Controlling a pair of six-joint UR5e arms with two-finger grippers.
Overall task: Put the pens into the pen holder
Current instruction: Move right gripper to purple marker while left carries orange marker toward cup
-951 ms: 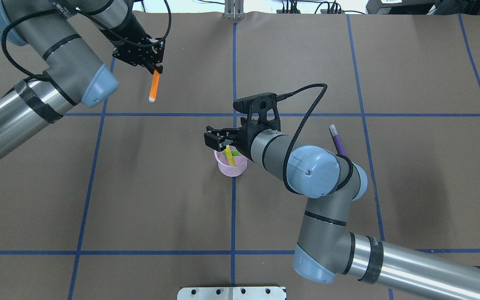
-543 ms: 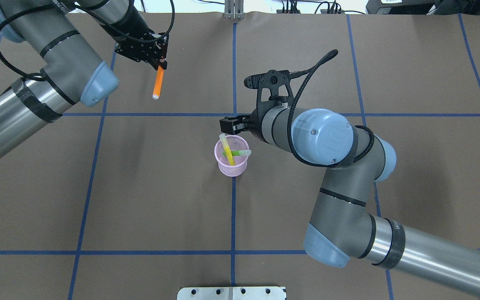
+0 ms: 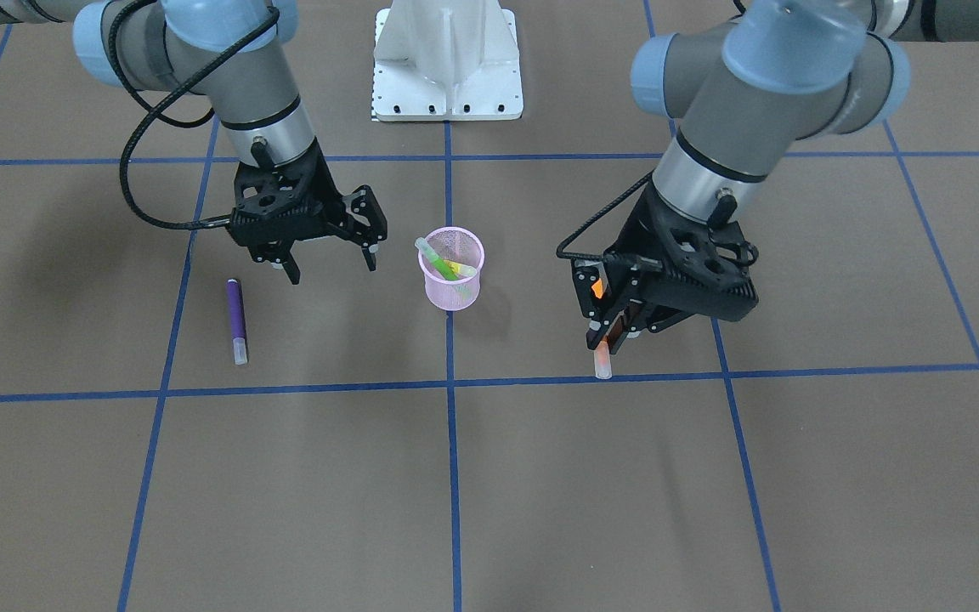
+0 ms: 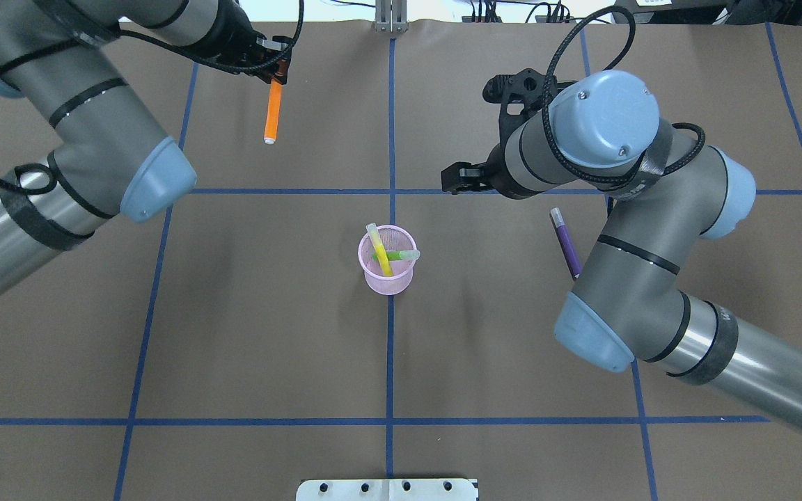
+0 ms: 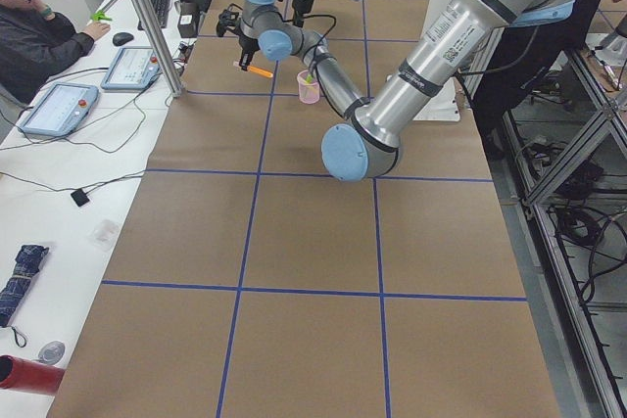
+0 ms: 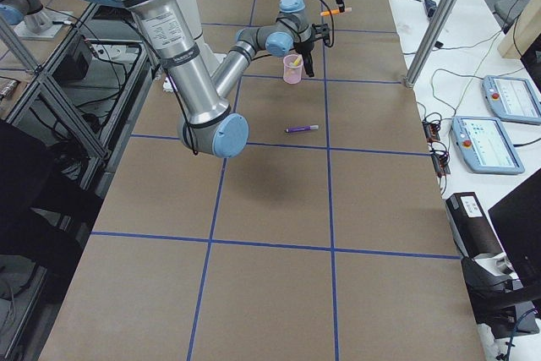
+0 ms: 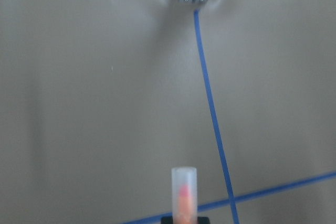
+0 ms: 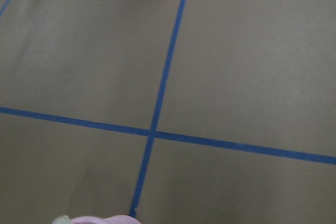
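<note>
The pink mesh pen holder stands at the table's middle. A bright green pen leans in it beside a yellowish stick. My left gripper is shut on the orange pen, held above the far left of the table, cap down. The cap shows in the left wrist view. My right gripper is open and empty, between the cup and the purple pen, which lies flat on the table.
Brown paper with blue tape lines covers the table. The white robot base plate sits at the robot's edge. The right arm's elbow hangs over the table's right half, nearer the robot than the purple pen.
My right gripper has drawn back from over the cup, to the right and farther away. My left gripper has carried the orange pen farther toward the far edge.
</note>
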